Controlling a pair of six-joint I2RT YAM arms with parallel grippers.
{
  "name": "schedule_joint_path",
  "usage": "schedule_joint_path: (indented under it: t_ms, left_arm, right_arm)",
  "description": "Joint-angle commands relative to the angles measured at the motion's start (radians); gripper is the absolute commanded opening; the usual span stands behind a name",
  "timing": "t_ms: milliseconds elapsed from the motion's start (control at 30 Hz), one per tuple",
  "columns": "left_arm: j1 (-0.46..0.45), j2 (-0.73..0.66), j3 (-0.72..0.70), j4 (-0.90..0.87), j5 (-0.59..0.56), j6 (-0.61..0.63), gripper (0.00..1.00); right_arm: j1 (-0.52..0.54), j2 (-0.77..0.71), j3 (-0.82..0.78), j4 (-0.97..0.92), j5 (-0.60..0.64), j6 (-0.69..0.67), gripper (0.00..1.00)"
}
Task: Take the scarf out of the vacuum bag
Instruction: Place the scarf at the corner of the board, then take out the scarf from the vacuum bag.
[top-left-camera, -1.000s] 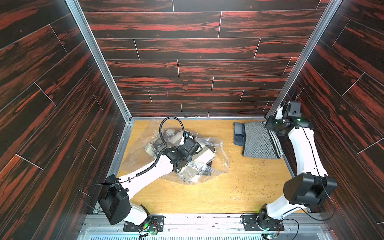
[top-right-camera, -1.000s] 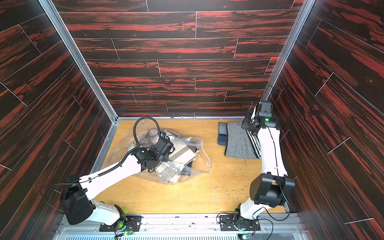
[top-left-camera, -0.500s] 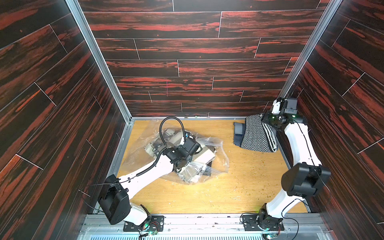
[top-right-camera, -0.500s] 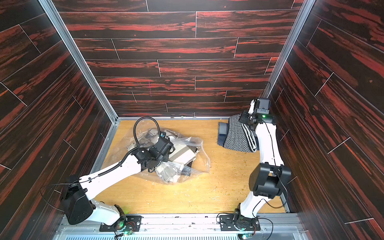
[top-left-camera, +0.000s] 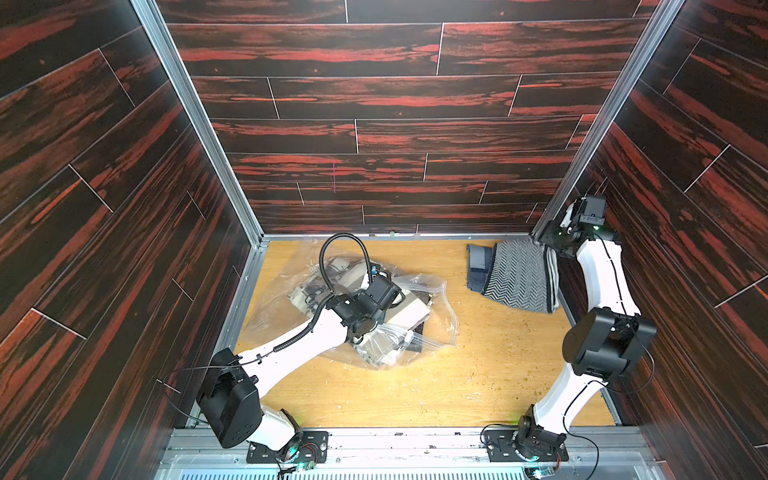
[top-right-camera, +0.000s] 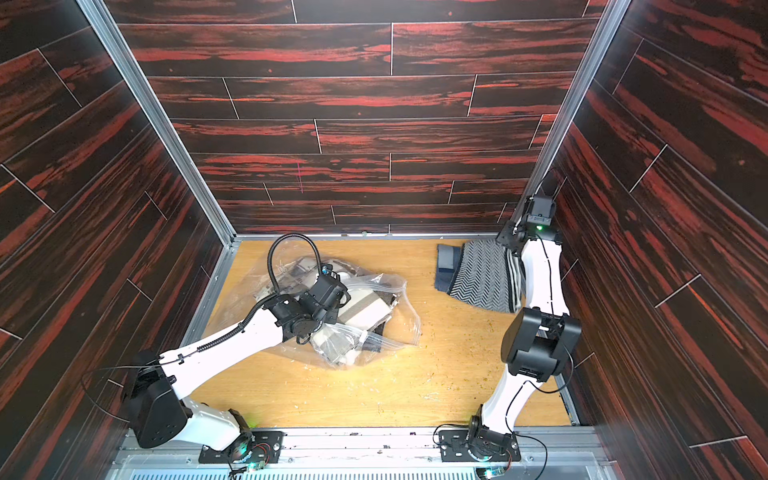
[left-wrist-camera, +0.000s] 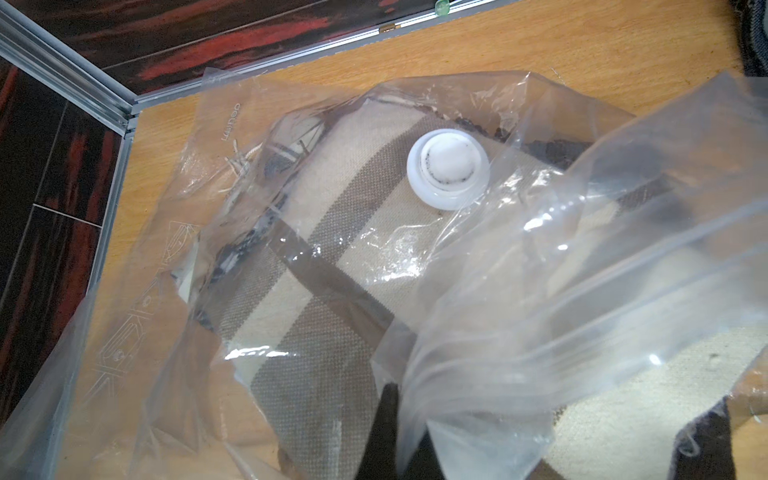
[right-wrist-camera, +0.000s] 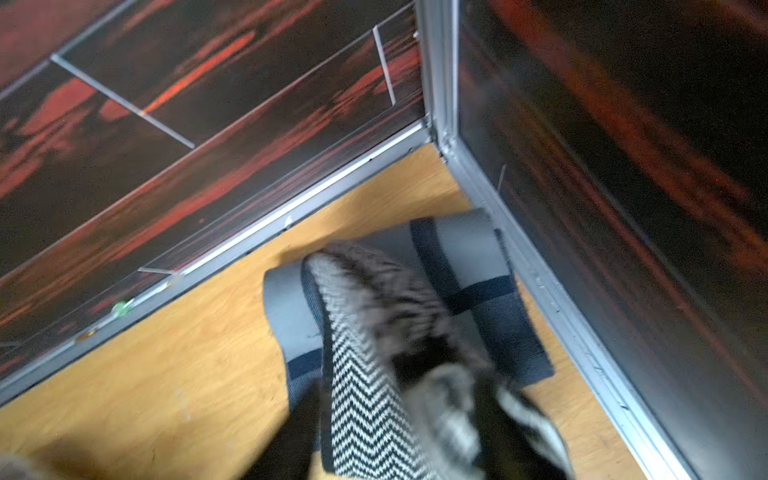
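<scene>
Across the lower middle of both top views, wooden floor (top-left-camera: 478, 374): bare and crumb-flecked through its near half and in a strip between the two cloth piles. Metal rails edge it under dark red-streaked walls.
Left of centre, vacuum bag (top-left-camera: 440, 299) (top-right-camera: 399, 316): clear and crumpled, lying on the floor. Its far-left plastic reaches close to the left rail and back corner, and it is well apart from the right wall.
Inside the bag, striped beige fabric (left-wrist-camera: 332, 208): folded, with brown bands and a dark piece near it, all under the plastic.
Upper right of the floor, herringbone scarf (top-left-camera: 515, 274) (top-right-camera: 482, 274): black and white, out of the bag, over the grey-blue cloth. Its right edge is against the right rail and its top is near the back rail.
Grey-blue cloth (top-left-camera: 480, 266) (right-wrist-camera: 469, 249): folded, partly under the scarf's left side.
Left gripper (left-wrist-camera: 395, 411): jaws fully closed, pinching a gathered fold of the bag's plastic, which rises in taut creases to the dark tip.
Right gripper (top-left-camera: 550, 243) (top-right-camera: 509, 243): above the scarf's far right corner, tight in the back right corner. The wrist view is blurred, so I cannot tell how wide its jaws stand or whether it has hold of the scarf.
Valve (left-wrist-camera: 447, 168): round white disc on the bag's upper face, over the beige fabric.
</scene>
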Motion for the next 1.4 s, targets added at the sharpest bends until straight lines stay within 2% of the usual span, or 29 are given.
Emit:
schedule_joint_path:
  t_ms: [0,267,400,467,633,700,867,1033,1233,1367]
  left_arm:
    - [0.009,0.007,0.024,-0.033,-0.003,-0.012,0.00]
    - [0.009,-0.002,0.018,-0.024,0.030,-0.004,0.00]
    - [0.006,-0.024,0.017,-0.002,0.097,0.023,0.00]
    - [0.003,-0.039,0.013,0.016,0.131,0.034,0.00]
    - [-0.037,-0.067,0.015,0.058,0.164,0.062,0.00]
    - [-0.055,-0.071,0.020,0.059,0.170,0.072,0.00]
    - [-0.087,-0.053,0.053,0.050,0.158,0.077,0.00]
    - [-0.100,-0.045,0.066,0.051,0.161,0.079,0.00]
    - [-0.105,-0.038,0.056,0.052,0.167,0.069,0.00]
    - [-0.106,-0.031,0.056,0.054,0.188,0.062,0.00]
  right_arm:
    - [0.006,-0.006,0.015,0.003,0.018,0.004,0.96]
    - [0.008,-0.048,-0.022,0.016,-0.033,0.026,0.98]
    - [0.017,-0.115,-0.091,0.036,-0.115,0.051,0.98]
    - [0.027,-0.164,-0.152,0.060,-0.207,0.071,0.98]
    - [0.094,-0.372,-0.480,0.247,-0.541,0.174,0.98]
    - [0.154,-0.458,-0.602,0.315,-0.593,0.199,0.98]
    - [0.297,-0.635,-0.816,0.422,-0.619,0.270,0.98]
    - [0.338,-0.778,-1.022,0.597,-0.691,0.417,0.98]
    - [0.411,-0.820,-1.174,0.700,-0.709,0.487,0.98]
    - [0.472,-0.847,-1.265,0.796,-0.676,0.524,0.98]
